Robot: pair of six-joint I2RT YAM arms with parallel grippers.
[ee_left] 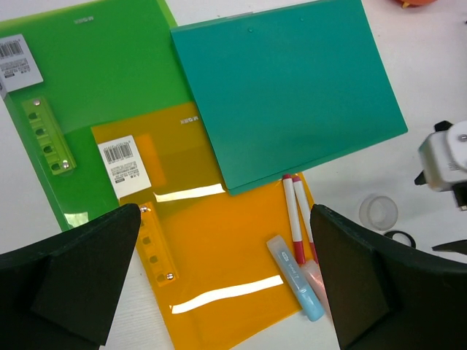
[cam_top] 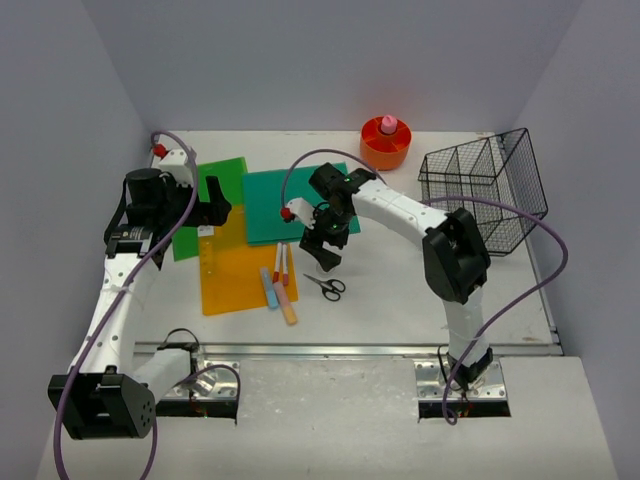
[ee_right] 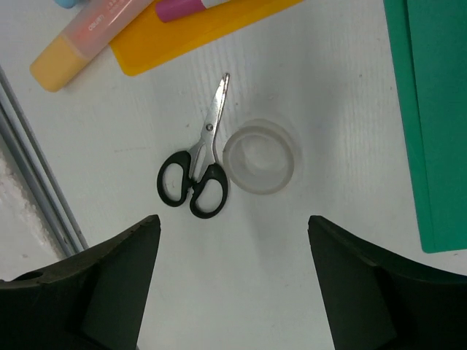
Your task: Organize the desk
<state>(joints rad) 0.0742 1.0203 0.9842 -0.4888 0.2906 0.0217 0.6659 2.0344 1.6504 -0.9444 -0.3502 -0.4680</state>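
Note:
The white desk (cam_top: 400, 290) holds three folders: green (cam_top: 232, 175), orange (cam_top: 240, 280) and teal (cam_top: 275, 205). Two red-capped markers (cam_top: 281, 262), a blue glue stick (cam_top: 269, 288) and a peach one (cam_top: 287, 305) lie at the orange folder's right edge. Black-handled scissors (ee_right: 193, 175) lie closed beside a clear tape roll (ee_right: 259, 159). My right gripper (ee_right: 233, 284) hovers open just short of both, nothing between its fingers. My left gripper (ee_left: 222, 277) hangs open above the orange folder (ee_left: 219, 248), holding nothing.
A black wire basket (cam_top: 485, 190) stands at the back right. An orange round holder with a pink item (cam_top: 385, 143) sits at the back centre. A metal rail (cam_top: 350, 350) runs along the front edge. Lavender walls enclose the desk.

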